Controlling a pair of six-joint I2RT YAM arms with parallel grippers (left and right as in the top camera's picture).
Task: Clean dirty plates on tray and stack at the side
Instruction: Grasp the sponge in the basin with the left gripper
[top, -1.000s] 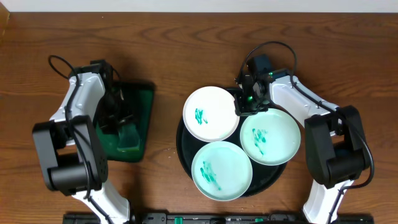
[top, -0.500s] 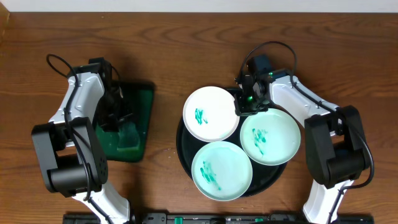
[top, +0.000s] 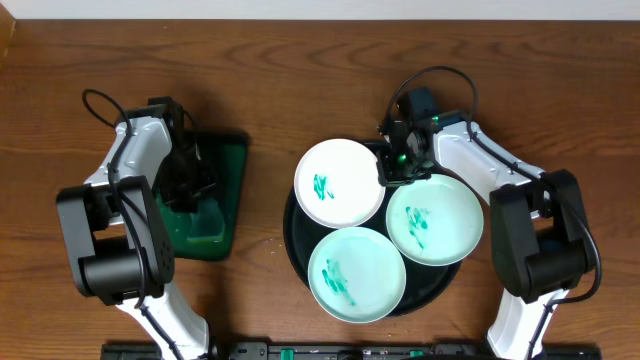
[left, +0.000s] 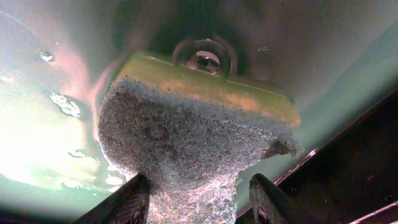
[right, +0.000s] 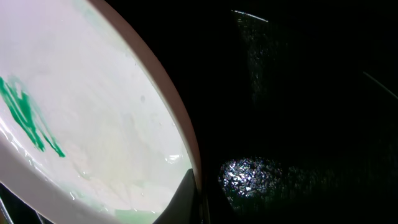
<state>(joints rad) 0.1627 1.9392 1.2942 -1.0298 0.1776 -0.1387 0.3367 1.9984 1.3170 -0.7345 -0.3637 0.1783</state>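
Three small white plates with teal smears lie on the round black tray (top: 296, 240): one at the back left (top: 338, 182), one at the right (top: 435, 219), one at the front (top: 357, 273). My right gripper (top: 392, 168) is at the back-left plate's right rim. In the right wrist view one finger (right: 196, 193) lies over that plate's rim (right: 93, 112), with the other finger lost against the dark tray (right: 298, 93). My left gripper (top: 190, 190) is down in the green tray, part open, with a grey-and-yellow sponge (left: 186, 143) between its fingers (left: 199, 186).
The small rectangular green tray (top: 228, 200) stands left of the black tray and holds a wet, pale pool (left: 37, 143). Bare wooden table lies between the two trays and along the back.
My left arm has shifted slightly over the green tray with the sponge. The right arm and the plates have not moved.
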